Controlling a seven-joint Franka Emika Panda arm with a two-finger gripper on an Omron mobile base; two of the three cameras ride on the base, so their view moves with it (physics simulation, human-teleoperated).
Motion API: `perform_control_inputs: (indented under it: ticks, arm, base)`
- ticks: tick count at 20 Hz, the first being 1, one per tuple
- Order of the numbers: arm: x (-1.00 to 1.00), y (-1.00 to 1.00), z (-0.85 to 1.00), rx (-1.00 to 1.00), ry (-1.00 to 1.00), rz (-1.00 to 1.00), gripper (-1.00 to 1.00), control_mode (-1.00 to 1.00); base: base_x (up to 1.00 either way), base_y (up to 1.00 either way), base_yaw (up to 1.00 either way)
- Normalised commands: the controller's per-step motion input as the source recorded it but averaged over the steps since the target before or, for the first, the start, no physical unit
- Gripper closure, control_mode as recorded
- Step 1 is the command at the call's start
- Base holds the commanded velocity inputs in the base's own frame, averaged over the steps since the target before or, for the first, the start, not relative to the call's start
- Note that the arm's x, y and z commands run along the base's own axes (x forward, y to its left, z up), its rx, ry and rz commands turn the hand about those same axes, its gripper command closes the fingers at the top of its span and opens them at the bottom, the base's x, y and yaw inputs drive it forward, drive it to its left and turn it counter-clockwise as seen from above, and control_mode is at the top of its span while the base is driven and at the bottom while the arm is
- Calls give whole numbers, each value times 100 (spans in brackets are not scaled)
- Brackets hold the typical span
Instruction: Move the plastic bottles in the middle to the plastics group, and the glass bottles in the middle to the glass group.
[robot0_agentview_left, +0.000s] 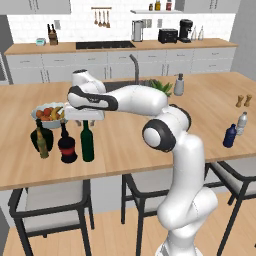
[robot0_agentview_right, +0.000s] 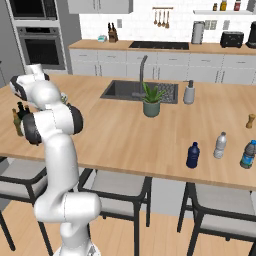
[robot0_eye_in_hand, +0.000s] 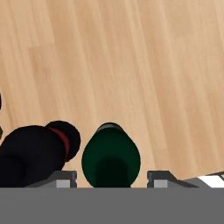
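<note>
Looking from the left base view, we see our claw (robot0_agentview_left: 86, 121) hanging just above the neck of the tall green wine bottle (robot0_agentview_left: 87, 142), which stands upright on the wooden counter (robot0_agentview_left: 130, 145). Just to its left stands the squat black bottle with the red band (robot0_agentview_left: 67, 146), and beyond that the fat dark green bottle (robot0_agentview_left: 36, 137) and the slim olive-brown bottle (robot0_agentview_left: 43, 145), in front of a fruit bowl (robot0_agentview_left: 48, 114). Far off at the right end, the small dark blue bottle (robot0_agentview_left: 229, 136) stands beside the clear water bottle (robot0_agentview_left: 241, 123).

From the right base view, the dark blue bottle (robot0_agentview_right: 193, 155) stands near the counter's front edge, close to the clear water bottle (robot0_agentview_right: 220, 145); another blue-capped bottle (robot0_agentview_right: 247, 154) stands at the frame edge.

In the hand view, the claw (robot0_eye_in_hand: 112, 178) is spread, its fingers (robot0_eye_in_hand: 63, 178) flanking the green wine bottle (robot0_eye_in_hand: 111, 158) with gaps on both sides, so it pinches nothing. The black bottle (robot0_eye_in_hand: 35, 153) lies just beside it.
</note>
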Motion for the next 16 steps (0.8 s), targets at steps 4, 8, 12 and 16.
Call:
perform_control_inputs:
  ticks: [4, 8, 12, 16]
  arm:
    - [0, 0, 0, 0, -2, 0, -100, -100]
    - [0, 0, 20, 0, -9, 0, -100, -100]
    - [-13, 0, 52, 0, -9, 0, -100, -100]
    - [-31, -27, 61, 0, -2, 0, -100, -100]
  base:
    - [0, 0, 0]
    - [0, 0, 0]
    - [0, 0, 0]
    - [0, 0, 0]
